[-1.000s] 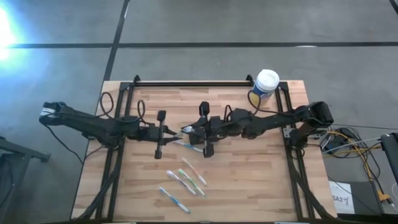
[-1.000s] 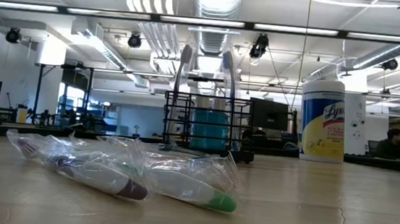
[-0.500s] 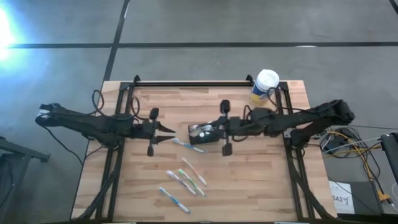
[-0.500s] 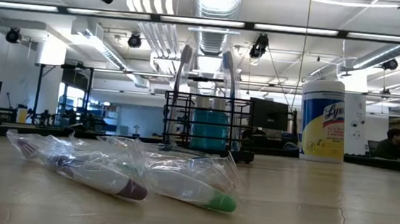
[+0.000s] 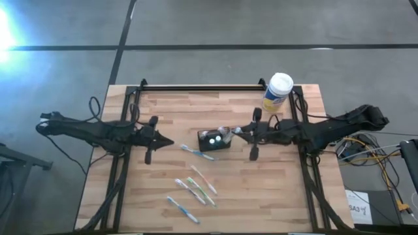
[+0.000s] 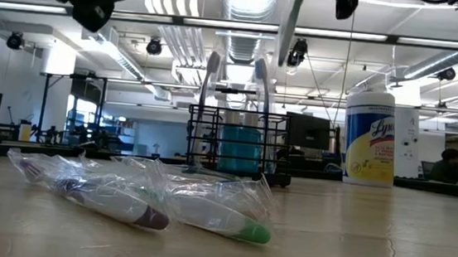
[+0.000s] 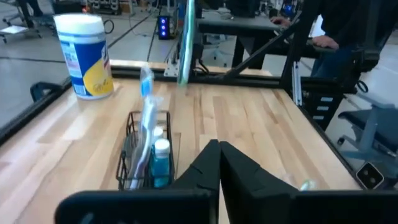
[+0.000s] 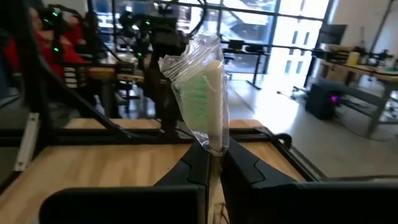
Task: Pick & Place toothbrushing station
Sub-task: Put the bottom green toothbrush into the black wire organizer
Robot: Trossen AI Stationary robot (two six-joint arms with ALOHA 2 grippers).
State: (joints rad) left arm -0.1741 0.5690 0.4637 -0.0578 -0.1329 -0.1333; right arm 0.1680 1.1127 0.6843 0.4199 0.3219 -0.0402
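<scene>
Toothbrushing station is seen mid-desk, upright, w/ brushes inside. Right claw, just beside it, is clenched on a wrapped toothbrush. Left claw is clenched empty, well apart.

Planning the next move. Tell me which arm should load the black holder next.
Right. The right gripper is shut on a wrapped toothbrush, close beside the toothbrushing station. The left gripper is shut on nothing and sits farther from it.
</scene>
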